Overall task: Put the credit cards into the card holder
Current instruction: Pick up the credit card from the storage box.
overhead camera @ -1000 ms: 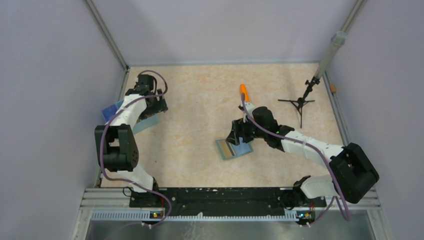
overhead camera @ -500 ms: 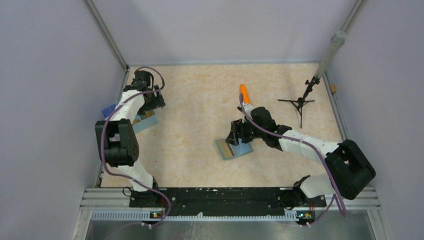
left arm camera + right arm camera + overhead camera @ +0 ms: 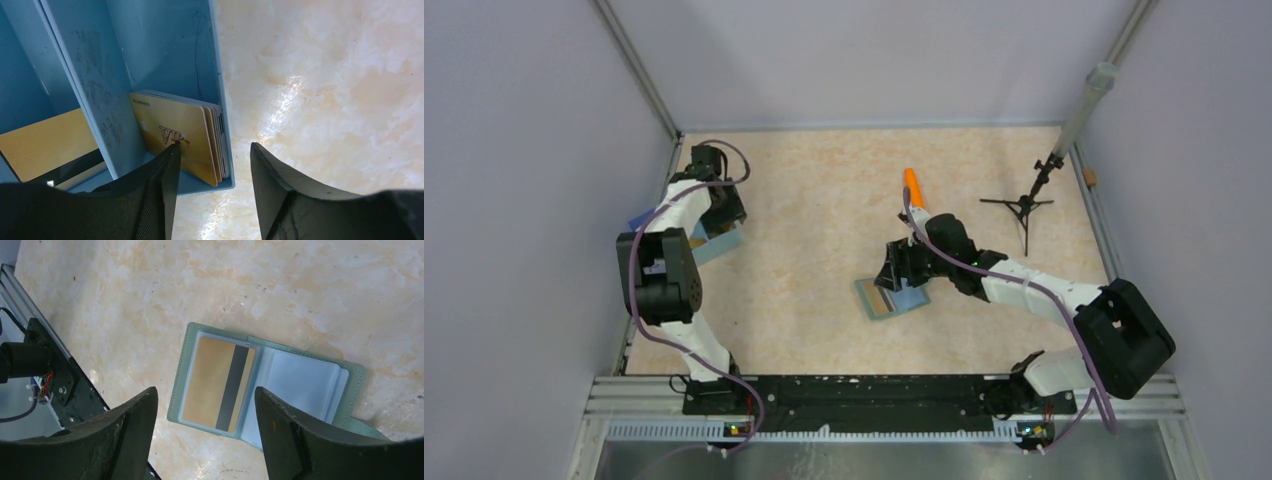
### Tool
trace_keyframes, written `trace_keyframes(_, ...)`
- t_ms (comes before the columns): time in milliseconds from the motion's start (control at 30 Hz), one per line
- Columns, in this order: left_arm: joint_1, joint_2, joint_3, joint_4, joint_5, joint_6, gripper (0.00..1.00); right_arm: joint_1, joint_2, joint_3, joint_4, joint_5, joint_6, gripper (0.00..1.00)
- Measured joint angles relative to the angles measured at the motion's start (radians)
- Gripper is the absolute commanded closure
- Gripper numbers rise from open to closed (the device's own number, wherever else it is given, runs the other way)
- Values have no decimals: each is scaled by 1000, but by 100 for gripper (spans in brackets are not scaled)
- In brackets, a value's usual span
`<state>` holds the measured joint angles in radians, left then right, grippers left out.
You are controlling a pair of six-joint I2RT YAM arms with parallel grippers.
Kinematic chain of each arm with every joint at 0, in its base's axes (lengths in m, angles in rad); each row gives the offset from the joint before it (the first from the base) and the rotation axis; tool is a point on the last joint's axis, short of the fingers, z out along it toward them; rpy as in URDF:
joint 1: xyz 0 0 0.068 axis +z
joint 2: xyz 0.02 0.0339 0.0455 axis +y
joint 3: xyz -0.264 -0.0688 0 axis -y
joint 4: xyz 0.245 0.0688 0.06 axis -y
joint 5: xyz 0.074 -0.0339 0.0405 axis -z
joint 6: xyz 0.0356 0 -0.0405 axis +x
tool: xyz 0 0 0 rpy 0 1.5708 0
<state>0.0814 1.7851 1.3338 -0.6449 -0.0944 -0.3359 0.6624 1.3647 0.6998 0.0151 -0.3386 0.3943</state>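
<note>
Left tool (image 3: pixel 212 150), jaws part-open, empty, straddles the outer wall of the blue tray (image 3: pixel 150 50); credit cards (image 3: pixel 182 135) stand stacked on edge just inside it, touching the inner jaw. Right tool (image 3: pixel 205 390), wide, empty, hovers over the open card holder (image 3: pixel 307 385) on the bench (image 3: pixel 325 290), one gold card (image 3: pixel 212 385) pocketed.

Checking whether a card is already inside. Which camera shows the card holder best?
Right wrist view: the card holder lies open, a striped gold card in one sleeve. Top external shows it small, partly hidden by the right hand; left wrist does not show it.
</note>
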Motion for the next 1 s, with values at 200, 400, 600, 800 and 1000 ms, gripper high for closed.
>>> trace_keyframes(200,1,-5,0,4,1,-1,49,0,0,0,0,-5,8,31)
trace_keyframes(400,0,-29,-3,13,0,-1,53,0,0,0,0,-9,11,31)
trace_keyframes(600,-1,-56,-5,23,0,2,64,0,4,0,0,-16,11,32)
trace_keyframes(800,-1,-56,-8,23,-16,3,57,0,5,0,0,-23,11,32)
trace_keyframes(1000,7,-56,-8,15,-38,0,55,0,5,0,0,-24,14,32)
